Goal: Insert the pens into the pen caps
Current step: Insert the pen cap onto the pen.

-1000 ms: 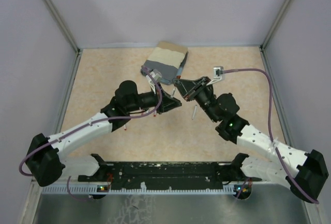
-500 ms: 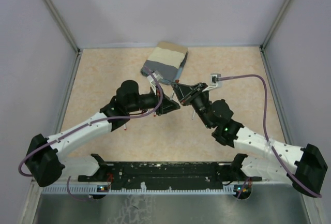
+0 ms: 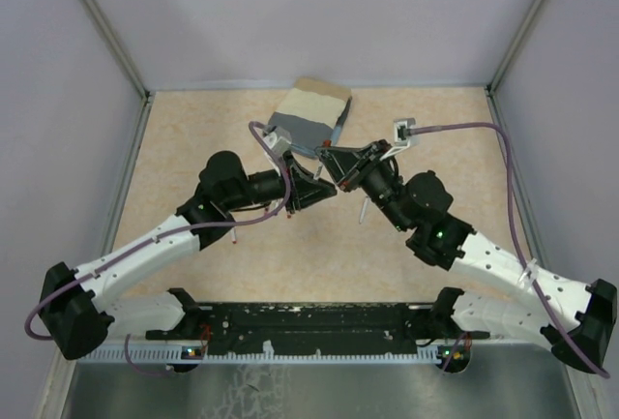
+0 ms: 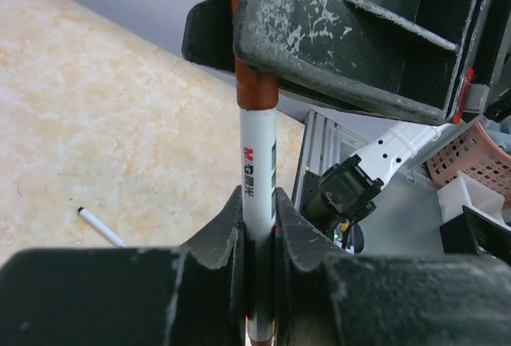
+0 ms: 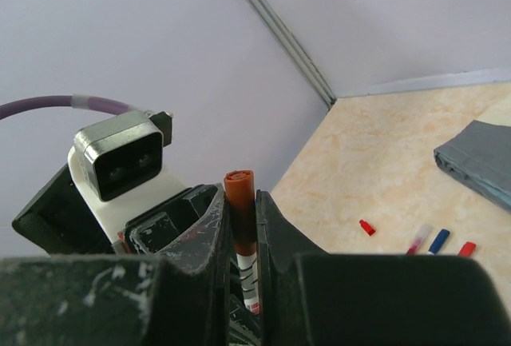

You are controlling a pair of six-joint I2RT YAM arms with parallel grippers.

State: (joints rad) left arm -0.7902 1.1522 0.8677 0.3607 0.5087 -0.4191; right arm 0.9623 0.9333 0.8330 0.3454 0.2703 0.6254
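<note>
White pen [image 4: 259, 162] clamped in the nearly closed left gripper [image 4: 257, 226]; at its 12 o'clock end, the brown-red pen cap [image 4: 254, 90] sits pinched by the right gripper [image 5: 239, 214], near the folded cloth [image 3: 309, 119].

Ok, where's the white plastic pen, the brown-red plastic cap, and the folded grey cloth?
white plastic pen [image 4: 258, 172]: left wrist view, middle of its printed barrel.
brown-red plastic cap [image 5: 239, 202]: right wrist view, its side just below the rim.
folded grey cloth [image 3: 311, 125]: top view, its grey part.
</note>
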